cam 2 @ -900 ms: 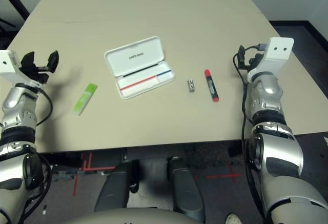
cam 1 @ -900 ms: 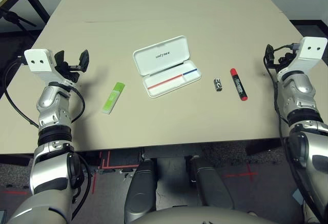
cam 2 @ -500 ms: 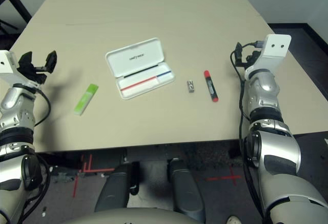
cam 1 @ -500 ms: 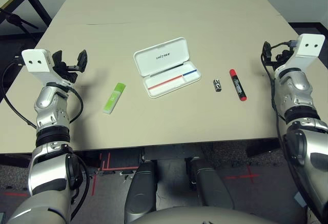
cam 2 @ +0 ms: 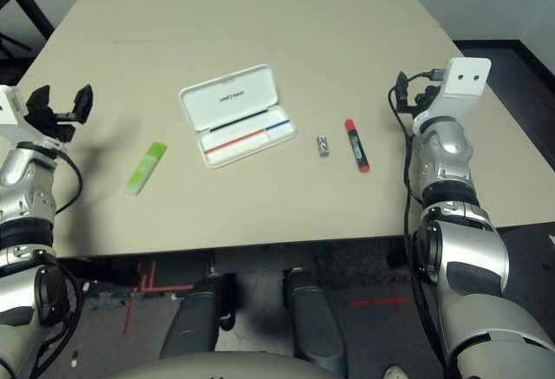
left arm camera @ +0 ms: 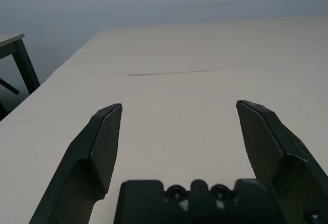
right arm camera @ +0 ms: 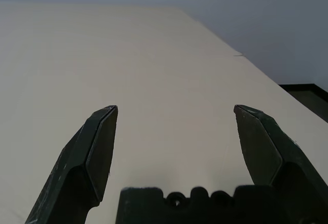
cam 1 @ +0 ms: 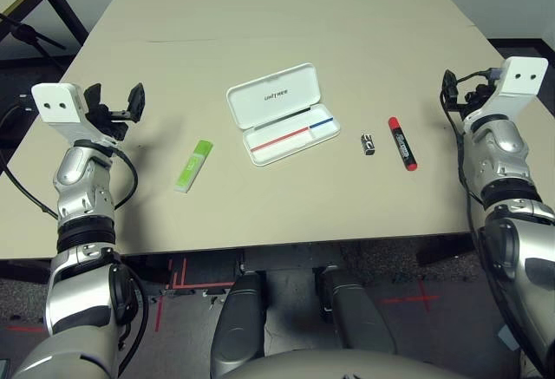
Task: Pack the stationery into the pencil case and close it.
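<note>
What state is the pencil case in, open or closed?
Open: the white pencil case lies with its hinged lid swung back, so the red and blue line inside shows.

Lid of the white pencil case (cam 1: 274, 95): "UNITREE", in small dark capitals on the inner face.
Black label of the red marker (cam 1: 403, 144): pale lettering, too small to read.
Green bar (cam 1: 193, 166): pale marking, illegible.
Small black-and-silver piece (cam 1: 368, 144): pale marks on its dark side, not decipherable.
</note>
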Robot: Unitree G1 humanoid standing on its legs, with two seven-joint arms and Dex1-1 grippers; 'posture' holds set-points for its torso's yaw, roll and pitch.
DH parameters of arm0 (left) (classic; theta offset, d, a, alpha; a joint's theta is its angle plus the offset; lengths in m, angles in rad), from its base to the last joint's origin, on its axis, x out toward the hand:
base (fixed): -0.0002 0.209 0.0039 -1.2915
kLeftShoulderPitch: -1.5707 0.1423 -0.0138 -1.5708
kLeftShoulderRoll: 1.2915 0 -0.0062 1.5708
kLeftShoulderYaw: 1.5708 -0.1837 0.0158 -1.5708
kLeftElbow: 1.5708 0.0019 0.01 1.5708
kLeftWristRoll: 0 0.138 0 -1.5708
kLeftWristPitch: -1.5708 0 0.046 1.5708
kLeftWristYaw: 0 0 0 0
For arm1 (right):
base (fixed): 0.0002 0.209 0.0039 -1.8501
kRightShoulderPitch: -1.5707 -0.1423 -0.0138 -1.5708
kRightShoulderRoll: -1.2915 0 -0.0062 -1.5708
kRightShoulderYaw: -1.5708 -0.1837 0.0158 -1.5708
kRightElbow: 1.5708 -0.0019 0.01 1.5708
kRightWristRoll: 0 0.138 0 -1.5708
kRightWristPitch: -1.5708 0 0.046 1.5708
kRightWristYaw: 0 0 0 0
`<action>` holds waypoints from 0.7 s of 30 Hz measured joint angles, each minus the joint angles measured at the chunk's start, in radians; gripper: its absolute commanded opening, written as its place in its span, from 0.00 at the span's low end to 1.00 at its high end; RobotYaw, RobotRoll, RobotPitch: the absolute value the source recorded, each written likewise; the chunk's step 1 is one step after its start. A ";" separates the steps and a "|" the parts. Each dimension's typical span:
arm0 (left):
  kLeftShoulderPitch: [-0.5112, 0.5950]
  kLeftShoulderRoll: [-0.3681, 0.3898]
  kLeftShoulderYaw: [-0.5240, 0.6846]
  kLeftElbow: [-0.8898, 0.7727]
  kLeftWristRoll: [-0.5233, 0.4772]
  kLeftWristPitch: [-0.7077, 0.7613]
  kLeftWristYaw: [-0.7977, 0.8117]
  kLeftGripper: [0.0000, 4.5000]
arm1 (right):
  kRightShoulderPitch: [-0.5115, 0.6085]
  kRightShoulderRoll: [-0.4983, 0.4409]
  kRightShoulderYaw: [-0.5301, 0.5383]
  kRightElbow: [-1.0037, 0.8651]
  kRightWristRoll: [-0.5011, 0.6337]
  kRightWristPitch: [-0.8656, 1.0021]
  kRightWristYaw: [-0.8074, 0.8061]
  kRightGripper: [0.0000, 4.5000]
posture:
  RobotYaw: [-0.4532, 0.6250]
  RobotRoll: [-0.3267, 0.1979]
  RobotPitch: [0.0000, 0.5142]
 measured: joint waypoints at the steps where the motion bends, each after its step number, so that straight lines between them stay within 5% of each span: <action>1: 0.000 0.000 -0.003 -0.001 0.000 0.004 -0.007 1.00 | 0.000 -0.013 0.020 -0.005 -0.002 0.025 0.052 1.00 | 0.44 0.62 0.32; 12: 0.035 -0.004 -0.083 -0.129 0.001 0.075 -0.104 1.00 | 0.064 -0.188 0.244 -0.324 -0.036 0.314 0.649 1.00 | 0.43 0.62 0.32; 21: 0.211 0.034 -0.235 -0.602 -0.074 0.389 -0.293 1.00 | 0.100 -0.247 0.335 -0.484 -0.043 0.475 0.854 1.00 | 0.46 0.62 0.33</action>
